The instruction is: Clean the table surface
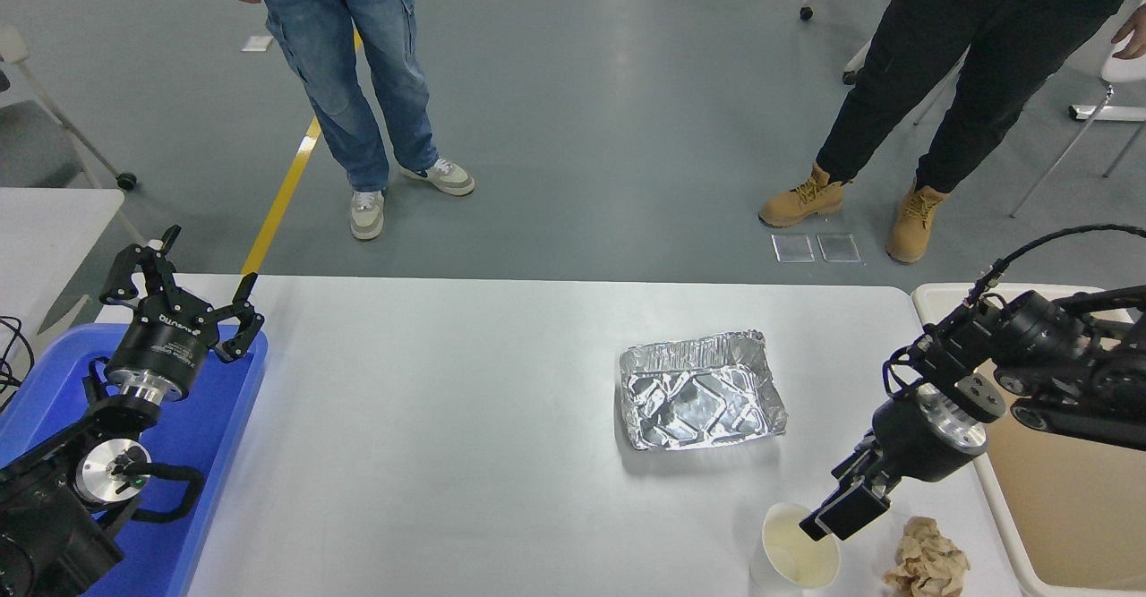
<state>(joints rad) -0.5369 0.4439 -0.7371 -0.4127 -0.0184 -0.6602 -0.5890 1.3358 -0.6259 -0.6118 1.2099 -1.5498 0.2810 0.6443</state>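
Hovering over the far right rim of the upright white paper cup (799,555), right gripper (834,518) seemingly pressed together, empty; crumpled brown paper wad (927,567) lying just right on the white matte tabletop (448,418); left gripper (179,297) parked, spread.

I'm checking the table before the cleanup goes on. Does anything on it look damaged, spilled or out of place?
No spill shows. The foil tray is dented, its rim wrinkled, and sits askew on the table surface. A crumpled brown paper wad lies at the near right edge, beside a paper cup. The right gripper hangs at the cup's rim.
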